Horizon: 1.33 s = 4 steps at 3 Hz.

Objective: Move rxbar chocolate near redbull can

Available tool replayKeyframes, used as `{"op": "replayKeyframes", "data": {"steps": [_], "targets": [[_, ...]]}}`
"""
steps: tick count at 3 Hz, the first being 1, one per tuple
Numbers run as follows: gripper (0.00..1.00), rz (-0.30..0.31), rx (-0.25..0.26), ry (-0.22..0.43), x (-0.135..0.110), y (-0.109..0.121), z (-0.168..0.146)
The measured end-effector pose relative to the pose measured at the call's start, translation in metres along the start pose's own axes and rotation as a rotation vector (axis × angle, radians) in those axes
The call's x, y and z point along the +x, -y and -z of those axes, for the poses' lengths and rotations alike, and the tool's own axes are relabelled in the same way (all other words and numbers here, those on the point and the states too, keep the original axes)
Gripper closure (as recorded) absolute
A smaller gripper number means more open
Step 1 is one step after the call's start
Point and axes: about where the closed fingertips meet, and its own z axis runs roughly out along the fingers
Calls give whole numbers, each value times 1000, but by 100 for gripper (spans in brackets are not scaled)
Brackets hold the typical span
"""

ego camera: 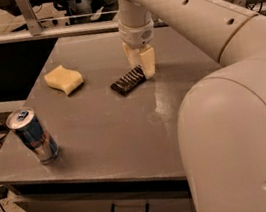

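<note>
The rxbar chocolate (127, 81), a flat black bar with white stripes, lies on the grey table (117, 131) near its middle back. My gripper (142, 71) points down at the bar's right end, and its pale fingers (149, 64) are closed in on that end. The bar still rests on the table. The redbull can (32, 136), blue and silver, stands upright near the table's front left corner, far from the bar and the gripper.
A pale yellow wavy sponge (63, 79) lies at the back left of the table. My own white arm (235, 111) fills the right side of the view. A rail and dark equipment stand behind the table. A drawer handle (130, 211) is below the front edge.
</note>
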Motion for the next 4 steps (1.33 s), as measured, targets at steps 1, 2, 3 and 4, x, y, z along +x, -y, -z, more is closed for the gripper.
{"op": "replayKeyframes", "data": {"steps": [1, 2, 3, 4], "targets": [[100, 0, 0, 0, 0, 0, 1], [100, 4, 14, 0, -2, 1, 3], [100, 53, 117, -17, -25, -2, 39], [100, 88, 184, -37, -44, -9, 66]]}}
